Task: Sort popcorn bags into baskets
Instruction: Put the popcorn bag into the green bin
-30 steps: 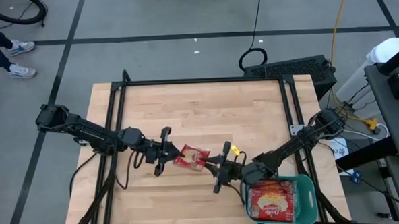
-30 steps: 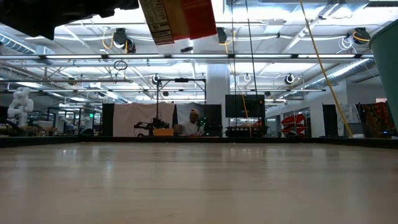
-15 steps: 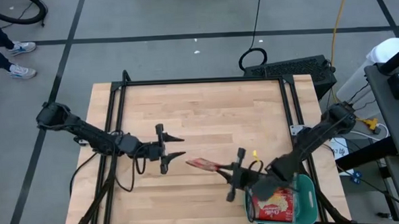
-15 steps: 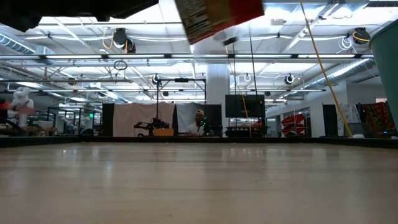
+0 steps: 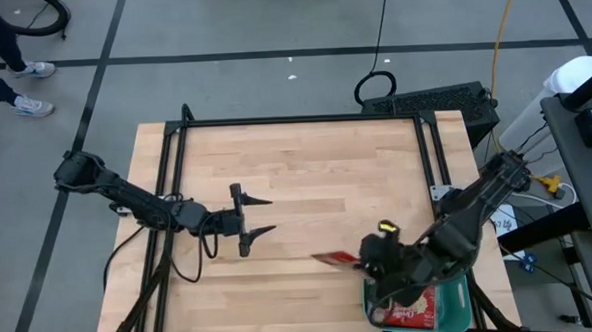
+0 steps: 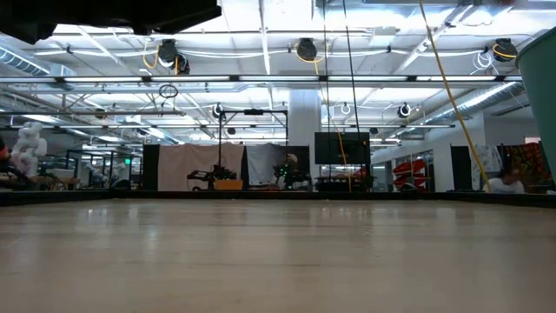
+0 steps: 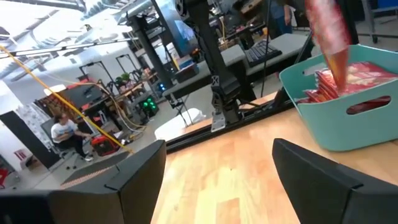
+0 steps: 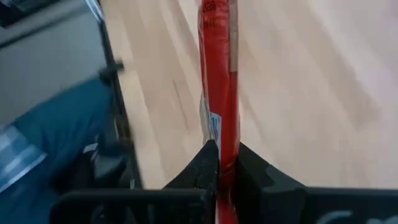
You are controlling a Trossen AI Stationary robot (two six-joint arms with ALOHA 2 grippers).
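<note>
1. While the left gripper (image 5: 261, 216) hangs wide open at mid-table, the right gripper (image 5: 358, 262) pinches a flat red popcorn packet (image 5: 332, 257) beside the teal-green plastic basket (image 5: 456, 279).
2. Left wrist: packets (image 7: 354, 73) fill that basket.
3. Right wrist: fingers (image 8: 208, 163) clamp the packet edge-on.

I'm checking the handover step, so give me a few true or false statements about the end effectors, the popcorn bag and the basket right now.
1. The left end effector is open and empty. True.
2. The right end effector is shut on a popcorn bag. True.
3. The teal basket is empty. False: red packets already lie in it.
4. The held bag lies flat on the table. False: it is held edge-on, off the wood.
5. The basket sits at the table's left side. False: it is at the front right corner.
</note>
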